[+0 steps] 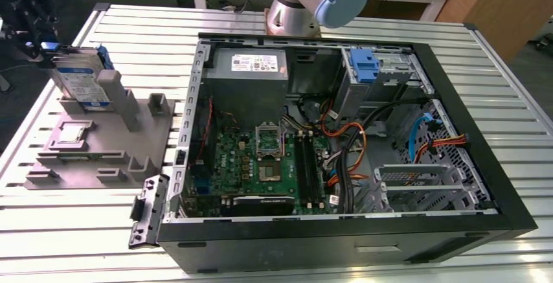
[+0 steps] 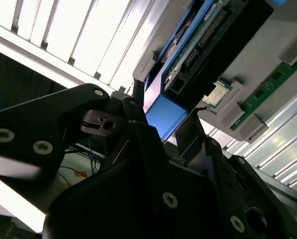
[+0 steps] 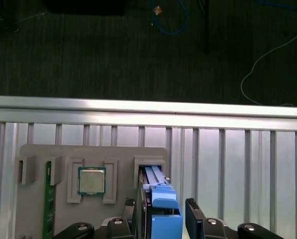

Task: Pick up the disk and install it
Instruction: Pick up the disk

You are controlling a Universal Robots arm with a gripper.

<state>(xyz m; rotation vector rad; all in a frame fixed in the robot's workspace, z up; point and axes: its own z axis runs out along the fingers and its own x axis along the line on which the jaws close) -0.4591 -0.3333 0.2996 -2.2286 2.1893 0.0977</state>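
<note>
Exterior view: disk (image 1: 79, 83), silver-grey with a white label and blue carrier, stands upright on edge in a slot of the grey holder (image 1: 95, 157) on the slatted metal surface (image 1: 78, 231). The open computer case (image 1: 346, 140) lies beside the holder, on the exterior view's right, and the claw (image 1: 41, 45) hangs just above the holder at the disk's top edge. First wrist view: claw open, fingers (image 3: 193, 216) straddling the carrier's blue end with a narrow gap on one side; processor chip (image 3: 91, 180) and green memory stick (image 3: 48, 199) sit in neighbouring recesses of the holder.
</note>
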